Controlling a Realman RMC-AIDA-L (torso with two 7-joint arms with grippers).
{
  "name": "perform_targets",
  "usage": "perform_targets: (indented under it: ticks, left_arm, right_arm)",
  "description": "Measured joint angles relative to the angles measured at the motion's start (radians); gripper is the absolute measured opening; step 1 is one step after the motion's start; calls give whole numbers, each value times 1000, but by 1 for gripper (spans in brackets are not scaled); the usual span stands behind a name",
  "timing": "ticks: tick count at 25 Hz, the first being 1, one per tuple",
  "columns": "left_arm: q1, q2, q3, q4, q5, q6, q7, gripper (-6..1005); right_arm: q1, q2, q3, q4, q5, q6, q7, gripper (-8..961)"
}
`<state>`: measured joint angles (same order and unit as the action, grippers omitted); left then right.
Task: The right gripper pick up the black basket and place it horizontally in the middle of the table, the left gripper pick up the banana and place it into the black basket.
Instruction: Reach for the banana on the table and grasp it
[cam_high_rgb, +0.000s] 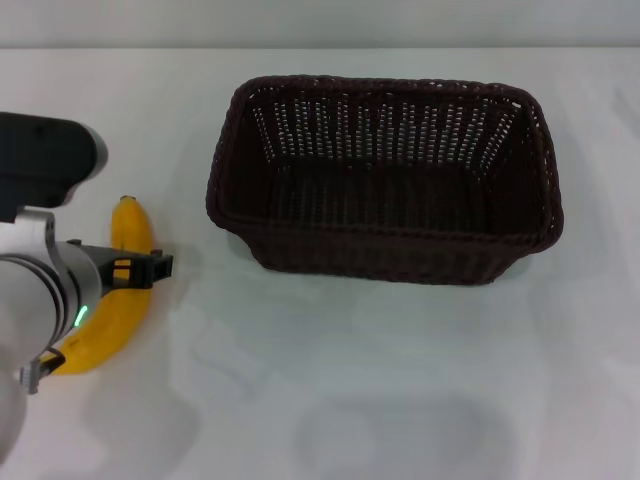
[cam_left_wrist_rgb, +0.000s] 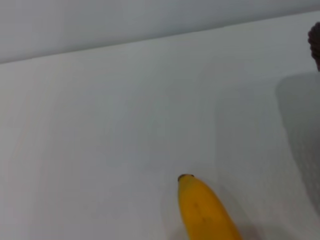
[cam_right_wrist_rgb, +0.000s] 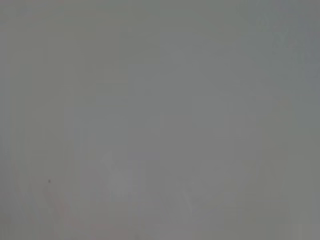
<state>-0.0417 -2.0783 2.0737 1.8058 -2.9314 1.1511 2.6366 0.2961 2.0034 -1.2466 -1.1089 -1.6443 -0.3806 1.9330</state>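
Nearest in the head view, at 8 o'clock: the silver-grey cylindrical left arm with its small green light, ending in the black bracket-like left claw (cam_high_rgb: 140, 270). Lies directly over the middle of the curved ripe yellow banana (cam_high_rgb: 112, 308), hiding that stretch of the fruit. The claw is open, not gripping; black bracket parts seen across the peel, fingertips not made out. Arm itself cut off by the left and lower edges.

Banana flat on the plain white smooth table (cam_high_rgb: 360, 390), running from about 7 o'clock up toward 9 o'clock, one end poking out beyond the claw on the far side, the other emerging below the arm on the near side. From the left wrist view only the far end of the fruit (cam_left_wrist_rgb: 206, 210) visible, dark tip showing, rest cut off at the picture edge; bare table (cam_left_wrist_rgb: 110, 125) beyond it.

Farther off, from 12 to 2 o'clock: the large rectangular dark brown-black woven wicker basket (cam_high_rgb: 385, 180), upright, long side across the view, well apart from the banana. Sliver of its braided rim (cam_left_wrist_rgb: 315, 45) clipped at the edge of the left wrist view.

Right claw out of sight in every view; right wrist view only a featureless grey field.
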Motion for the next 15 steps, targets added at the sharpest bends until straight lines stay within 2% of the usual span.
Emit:
perform_targets:
  ticks: [15]
  left_arm:
    - [10,0,21,-24,0,-22,-31,878]
  right_arm:
    - [-3,1,1,-2,0,-9,-5,842]
